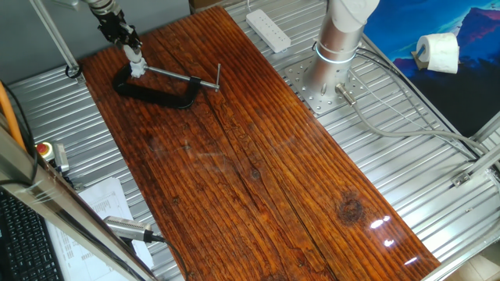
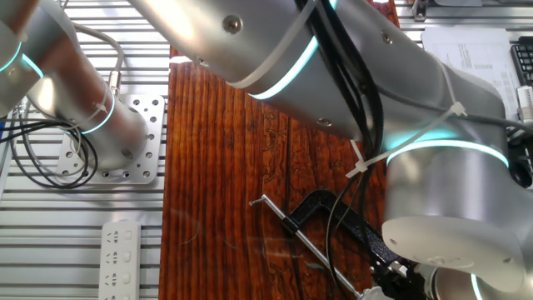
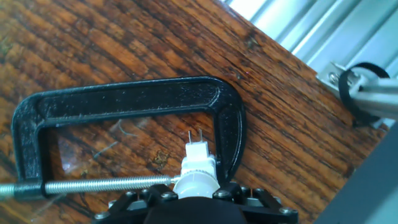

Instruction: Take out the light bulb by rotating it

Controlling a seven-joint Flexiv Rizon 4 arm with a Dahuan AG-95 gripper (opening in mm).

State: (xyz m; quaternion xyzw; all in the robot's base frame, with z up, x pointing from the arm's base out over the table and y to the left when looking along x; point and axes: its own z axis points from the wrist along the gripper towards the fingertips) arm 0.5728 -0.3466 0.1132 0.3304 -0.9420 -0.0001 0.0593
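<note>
The light bulb point(image 3: 196, 169) is small and white, with two thin metal pins at its tip. The pins are bare and point down toward the wood inside the clamp's opening. My gripper point(image 3: 196, 190) is shut on the bulb's rounded end, at the bottom edge of the hand view. In one fixed view the gripper point(image 1: 134, 61) hangs over the left end of the black C-clamp point(image 1: 156, 90), with the bulb point(image 1: 138, 69) white at its tip. The clamp point(image 3: 124, 102) lies flat and its steel screw bar point(image 3: 93, 185) ends next to the bulb.
The wooden board point(image 1: 258, 172) lies on a ribbed metal table. A white power strip point(image 1: 268, 29) and the arm's base point(image 1: 337, 55) stand at the far side. A toilet roll point(image 1: 437, 53) is at the right. A black clip on a metal rod point(image 3: 360, 93) is past the board's edge.
</note>
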